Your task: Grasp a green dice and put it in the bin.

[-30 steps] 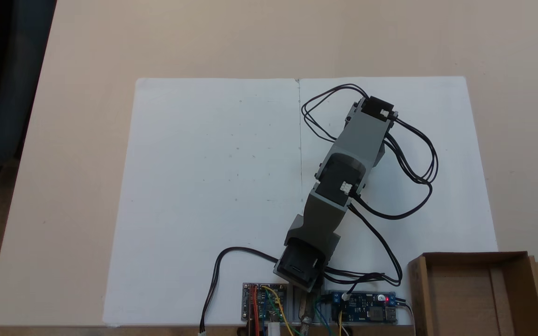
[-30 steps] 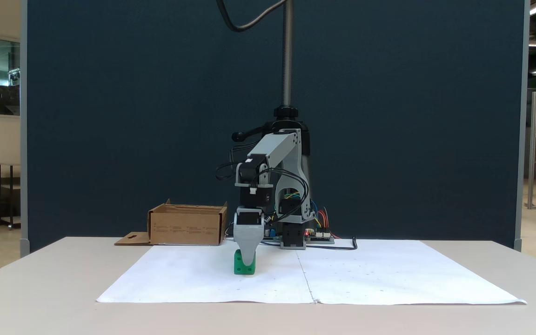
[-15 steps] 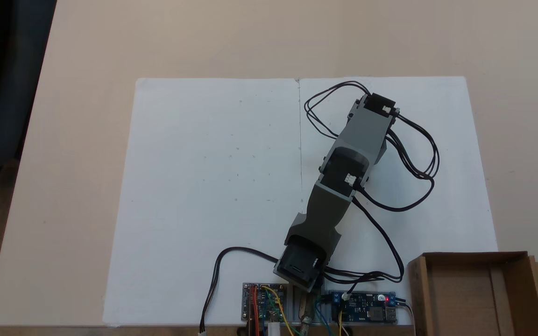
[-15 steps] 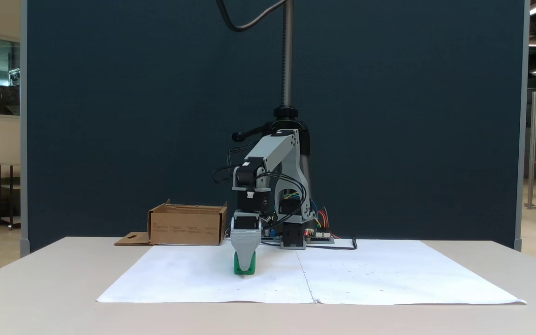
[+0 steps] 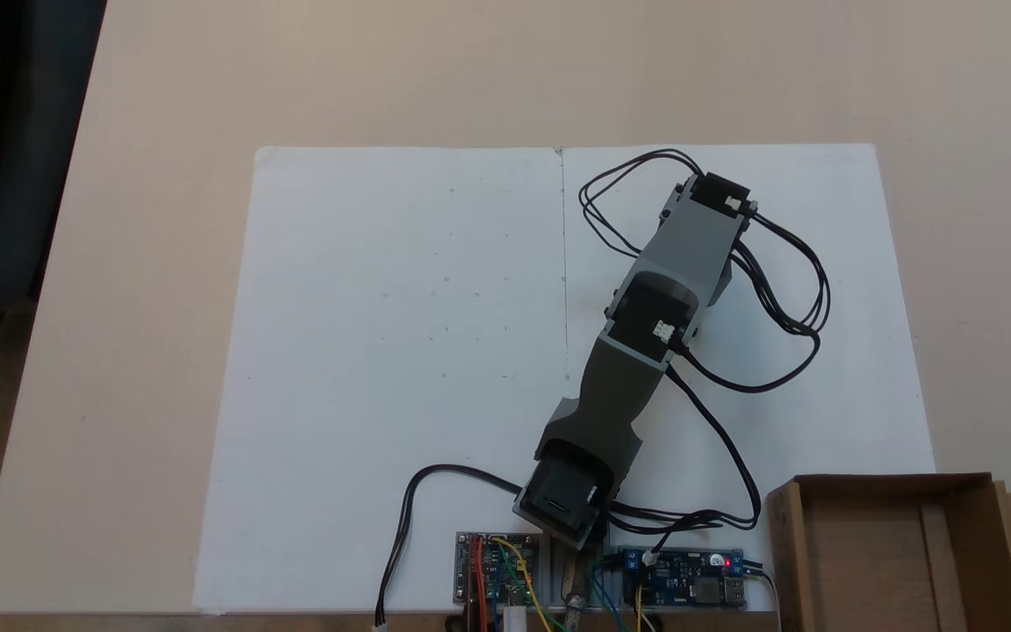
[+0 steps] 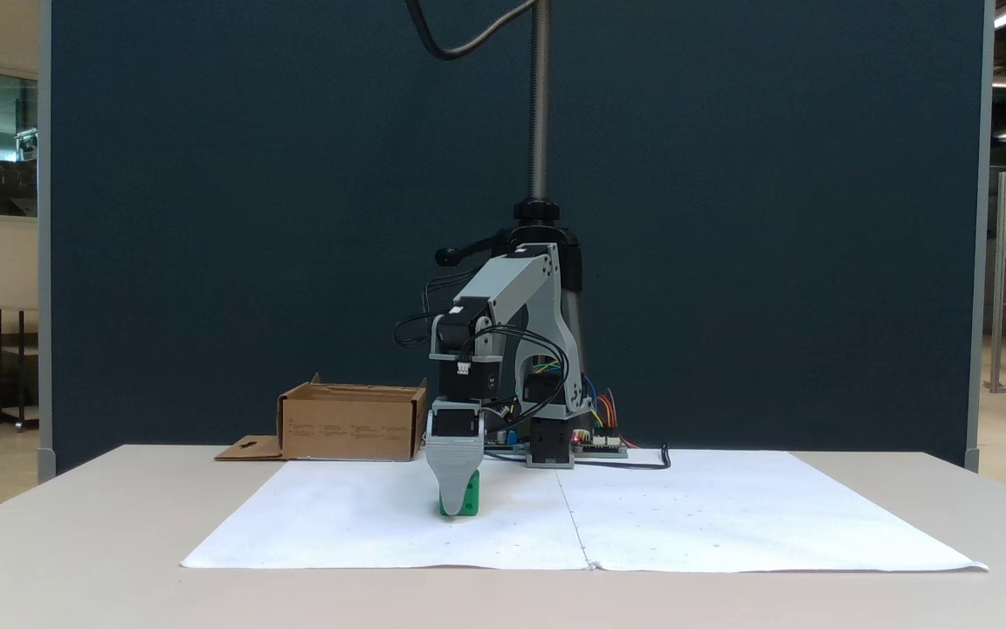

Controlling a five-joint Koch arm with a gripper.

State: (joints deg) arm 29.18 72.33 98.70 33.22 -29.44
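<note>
Descending gripper (image 6: 455, 509) now lower over green dice (image 6: 469, 497), covering more of it; jaw spacing indeterminate. Grasp imminent; bin (image 6: 351, 422) awaits.

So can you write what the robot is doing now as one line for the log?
stage: reaching | end effector: down at dice, grip unclear | dice: on paper | bin: empty in the view from above

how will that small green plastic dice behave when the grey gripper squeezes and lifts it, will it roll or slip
The small bright green plastic dice is a flat-faced cube sitting square on the white paper sheet, so it likely won't roll. It looks rigid and probably light for its size. Smooth plastic could slip or twist if the grey gripper pinches off-centre.
</note>
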